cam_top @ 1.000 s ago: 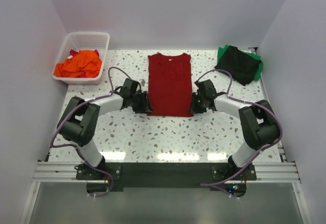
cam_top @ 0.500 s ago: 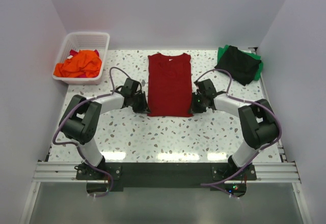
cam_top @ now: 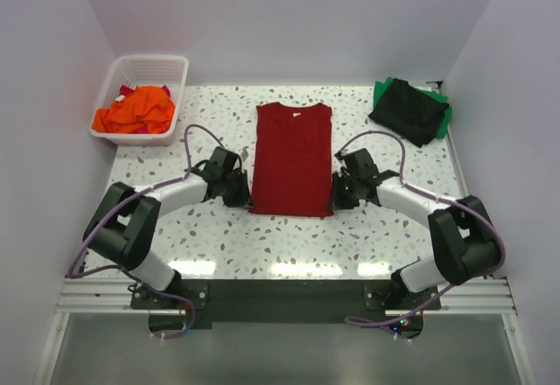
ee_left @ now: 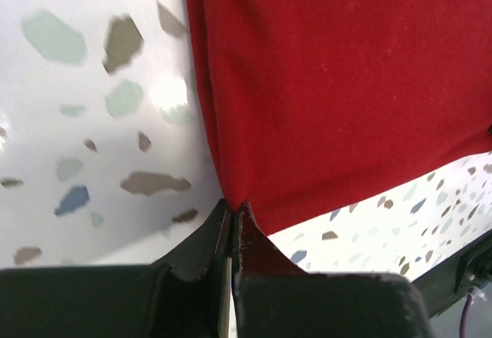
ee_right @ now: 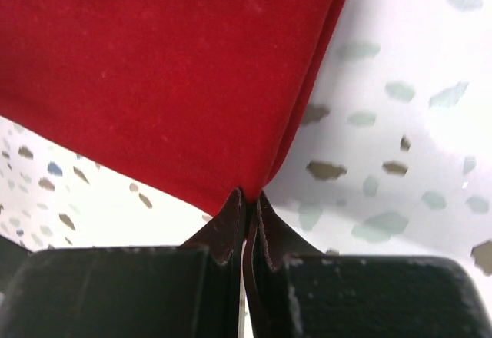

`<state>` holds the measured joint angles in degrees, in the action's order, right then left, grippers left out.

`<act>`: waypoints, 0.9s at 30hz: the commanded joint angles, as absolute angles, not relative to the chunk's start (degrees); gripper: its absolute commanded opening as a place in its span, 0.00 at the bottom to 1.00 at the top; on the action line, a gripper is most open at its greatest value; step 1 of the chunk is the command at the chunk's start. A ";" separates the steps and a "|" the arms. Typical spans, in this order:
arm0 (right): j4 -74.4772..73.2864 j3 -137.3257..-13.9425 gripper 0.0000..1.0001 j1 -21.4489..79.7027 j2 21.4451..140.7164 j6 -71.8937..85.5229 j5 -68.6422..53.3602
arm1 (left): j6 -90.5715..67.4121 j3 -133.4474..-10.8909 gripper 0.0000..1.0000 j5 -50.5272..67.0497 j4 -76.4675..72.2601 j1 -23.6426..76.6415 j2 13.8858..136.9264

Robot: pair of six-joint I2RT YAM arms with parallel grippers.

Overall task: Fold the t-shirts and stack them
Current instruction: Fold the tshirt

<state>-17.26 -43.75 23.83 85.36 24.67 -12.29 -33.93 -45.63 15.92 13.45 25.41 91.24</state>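
Observation:
The dark red t-shirt (cam_top: 293, 157) lies flat in the middle of the table, folded into a narrow strip, collar at the far end. My left gripper (cam_top: 246, 203) is shut on the shirt's near left hem corner (ee_left: 234, 200). My right gripper (cam_top: 336, 203) is shut on its near right hem corner (ee_right: 250, 192). Both wrist views show the red cloth (ee_left: 330, 84) (ee_right: 169, 69) spreading away from the pinched jaws over the speckled table. An orange shirt (cam_top: 136, 111) with a bit of red cloth lies in the basket. A black shirt (cam_top: 409, 109) lies folded on a green one (cam_top: 445, 115) at the far right.
The white slatted basket (cam_top: 171, 68) stands at the far left corner. White walls close in the table on three sides. The speckled tabletop (cam_top: 289, 241) shows bare between the shirt and the arm bases.
Both grippers have moved toward the near edge, and the dark red shirt has slid that way with them. Its hem now lies nearer the arm bases.

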 commanded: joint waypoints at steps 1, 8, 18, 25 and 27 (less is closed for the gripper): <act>-21.79 -40.87 0.00 25.66 79.46 24.08 -12.22 | -35.41 -43.51 0.00 9.94 16.52 30.22 86.05; -26.10 -36.48 0.00 31.11 70.32 26.98 -9.23 | -44.19 -41.22 0.00 2.56 21.00 41.82 79.03; -35.06 -33.22 0.00 33.75 55.47 31.11 -6.59 | -54.22 -39.64 0.00 -8.08 31.55 48.34 65.40; -40.60 -35.68 0.00 34.54 52.12 32.16 -5.80 | -57.12 -41.31 0.00 -10.19 35.94 52.11 62.84; -41.13 -36.56 0.00 34.72 51.07 32.78 -4.75 | -57.74 -41.92 0.00 -11.16 36.65 52.64 62.49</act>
<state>-36.32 -33.67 34.37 52.84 31.18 -7.99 -55.00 -39.53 -6.48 32.12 51.57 63.81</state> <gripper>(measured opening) 0.025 0.025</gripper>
